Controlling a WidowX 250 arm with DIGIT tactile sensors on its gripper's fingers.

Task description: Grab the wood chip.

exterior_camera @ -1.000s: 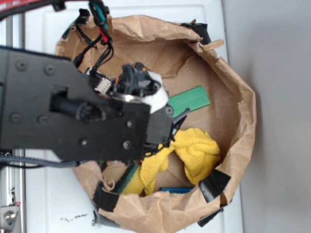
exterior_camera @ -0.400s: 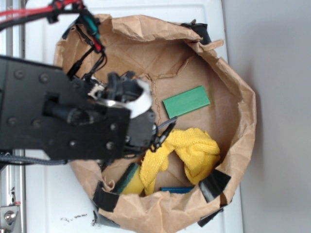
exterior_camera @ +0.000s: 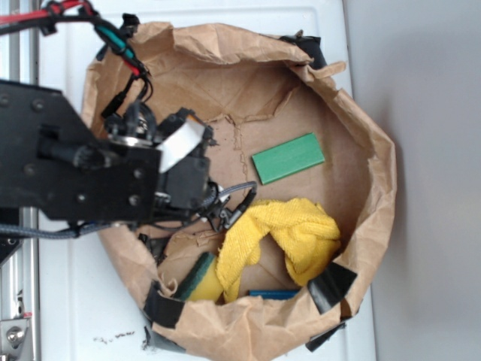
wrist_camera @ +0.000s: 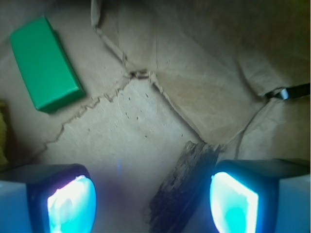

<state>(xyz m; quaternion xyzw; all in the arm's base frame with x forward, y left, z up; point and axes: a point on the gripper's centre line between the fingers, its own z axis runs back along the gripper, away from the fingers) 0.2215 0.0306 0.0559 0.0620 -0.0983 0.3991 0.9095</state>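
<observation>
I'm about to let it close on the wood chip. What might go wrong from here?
The wood chip sits off-centre, near the right finger of the open tool, so closing may push it sideways. It lies flat on torn paper, which the fingers may snag. The exterior view hides the chip.

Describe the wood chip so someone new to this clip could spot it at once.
Look inside the brown paper bag, on its torn floor. In the wrist view, the wood chip lies between the open jaws, nearer the right one. It is a dark, rough, bark-like sliver, unlike the smooth green block at upper left.
</observation>
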